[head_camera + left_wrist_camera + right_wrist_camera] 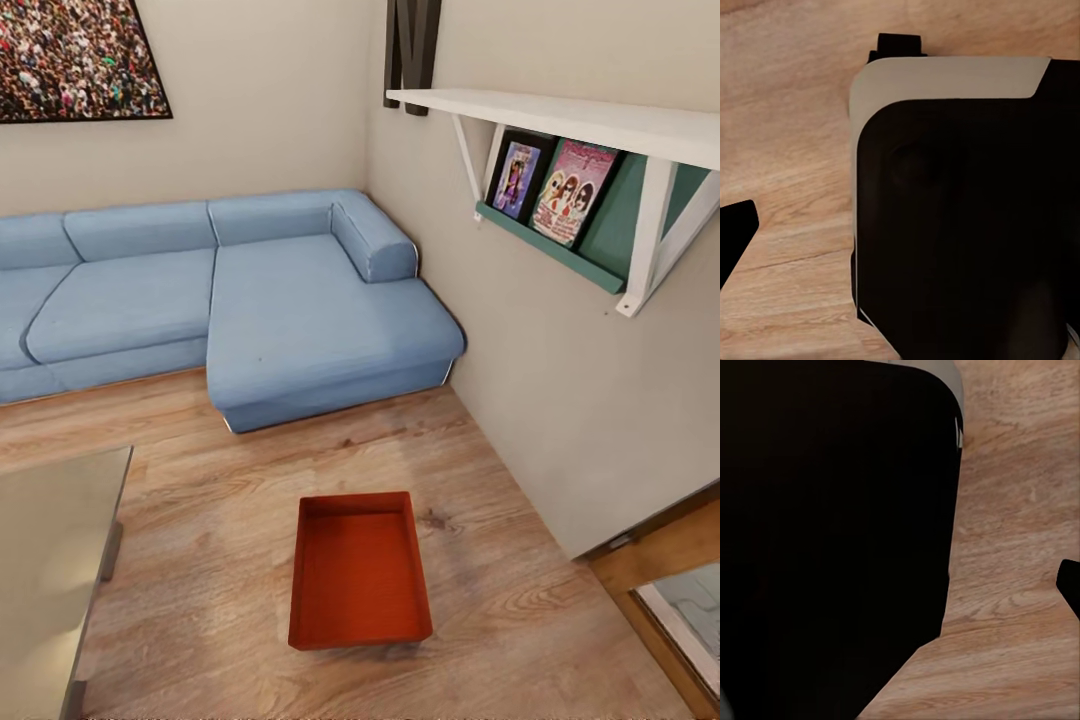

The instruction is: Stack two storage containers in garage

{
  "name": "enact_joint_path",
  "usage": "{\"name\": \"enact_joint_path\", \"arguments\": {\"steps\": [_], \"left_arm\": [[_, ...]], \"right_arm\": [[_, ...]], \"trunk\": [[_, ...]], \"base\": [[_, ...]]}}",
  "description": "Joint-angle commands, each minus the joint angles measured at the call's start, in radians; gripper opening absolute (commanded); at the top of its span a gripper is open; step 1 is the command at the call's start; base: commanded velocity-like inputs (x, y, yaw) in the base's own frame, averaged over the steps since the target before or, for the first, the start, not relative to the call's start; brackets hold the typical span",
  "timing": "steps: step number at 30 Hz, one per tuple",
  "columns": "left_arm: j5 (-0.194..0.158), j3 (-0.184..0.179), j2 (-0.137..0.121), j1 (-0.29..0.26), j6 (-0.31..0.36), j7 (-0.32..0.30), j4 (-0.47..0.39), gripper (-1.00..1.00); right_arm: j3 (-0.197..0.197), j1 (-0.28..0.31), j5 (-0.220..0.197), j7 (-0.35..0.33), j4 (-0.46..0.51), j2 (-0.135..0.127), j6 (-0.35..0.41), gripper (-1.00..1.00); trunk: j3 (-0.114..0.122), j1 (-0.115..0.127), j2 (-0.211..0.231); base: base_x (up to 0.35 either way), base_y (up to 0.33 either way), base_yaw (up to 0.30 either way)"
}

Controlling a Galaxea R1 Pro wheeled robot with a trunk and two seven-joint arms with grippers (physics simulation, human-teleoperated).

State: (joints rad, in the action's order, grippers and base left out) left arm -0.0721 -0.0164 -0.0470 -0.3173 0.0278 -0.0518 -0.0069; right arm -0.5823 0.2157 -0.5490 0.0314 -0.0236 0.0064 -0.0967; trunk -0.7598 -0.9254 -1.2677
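An orange-red storage container (360,570) is lying on the light wood plank floor (200,500) in the near middle of the head view, open side up, with low straight walls, a rectangular outline and a plain inner base; its long sides are running away from the camera and it is standing apart from everything else. At the near left, the corner of a glass-topped table (50,560) is jutting in, well apart from the container. At the near right, a wooden door frame with a glass pane (680,600) is meeting the beige wall (560,400). Farther back, a blue corner sofa (250,300) is filling the far left and middle, its chaise section reaching toward the container. Up on the right wall, a white shelf (560,115) on brackets is carrying a teal rack with two magazines (550,185), and a framed crowd picture (75,60) is hanging on the far wall at the left. The left wrist view is showing the same wood planks beside a dark, white-edged part of the robot's body (960,210), with a dark tip at the frame's edge; the right wrist view is likewise showing planks beside a large dark body panel (832,540). Whether either end effector is spread or pressed together I cannot tell from these pictures.
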Motion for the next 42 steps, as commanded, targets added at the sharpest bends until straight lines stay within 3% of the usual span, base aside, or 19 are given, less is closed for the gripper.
{"name": "enact_joint_path", "arguments": {"steps": [1,42], "left_arm": [[-0.008,-0.002,0.0,0.0,0.003,-0.004,-0.001,1.0],[-0.008,-0.002,0.0,0.0,0.003,-0.004,-0.001,1.0]], "right_arm": [[-0.008,0.001,-0.008,0.001,-0.002,0.001,-0.005,1.0],[-0.008,0.001,-0.008,0.001,-0.002,-0.002,-0.008,1.0]], "trunk": [[-0.002,0.0,0.0],[-0.068,0.0,0.0]], "base": [[0.0,0.0,0.0],[0.0,0.0,0.0]]}}
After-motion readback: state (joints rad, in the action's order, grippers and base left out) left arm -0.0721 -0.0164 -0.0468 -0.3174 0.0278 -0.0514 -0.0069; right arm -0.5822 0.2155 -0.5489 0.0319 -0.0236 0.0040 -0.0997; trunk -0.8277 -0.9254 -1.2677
